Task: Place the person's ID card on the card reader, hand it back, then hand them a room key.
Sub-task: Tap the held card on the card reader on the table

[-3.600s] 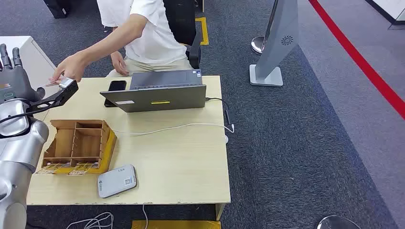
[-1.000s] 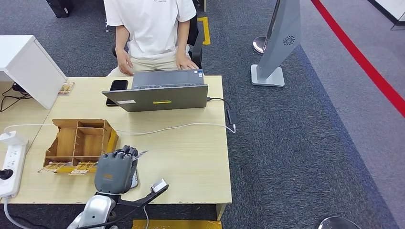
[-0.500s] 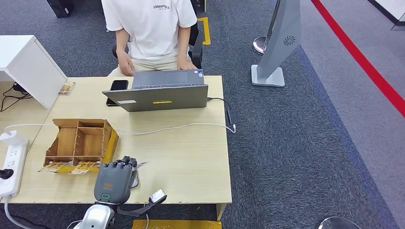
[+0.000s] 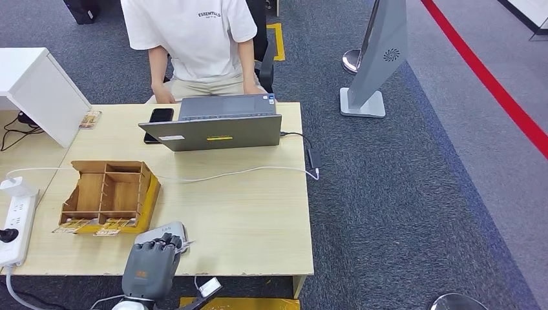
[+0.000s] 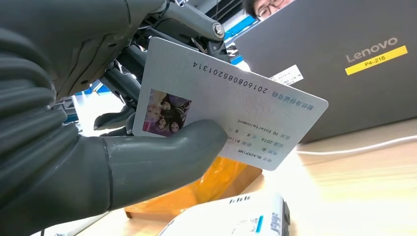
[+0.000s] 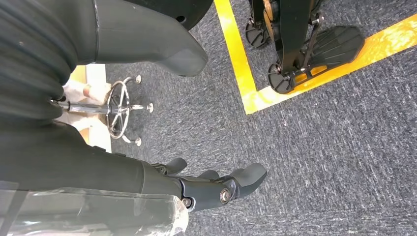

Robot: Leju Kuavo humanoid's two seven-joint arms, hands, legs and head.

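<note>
Pinching the ID card (image 5: 231,108) between its thumb and darker fingers, the left hand (image 4: 150,268) hovered at the near edge of the wooden table (image 4: 258,219), the card jutting out past its fingertips. Just under and beyond the hand lay the white card reader (image 4: 169,230), partly covered by it; whether the card touched the reader could not be told. Beside the hand stood the wooden key-card organizer (image 4: 106,194), with a white cable (image 4: 239,172) running across the table beyond it. Farther off, a grey Lenovo laptop (image 4: 213,132) and a black phone (image 4: 159,115) sat before a seated person (image 4: 194,45). The right hand (image 6: 216,189) hung over dark carpet, fingers loosely spread, holding nothing.
</note>
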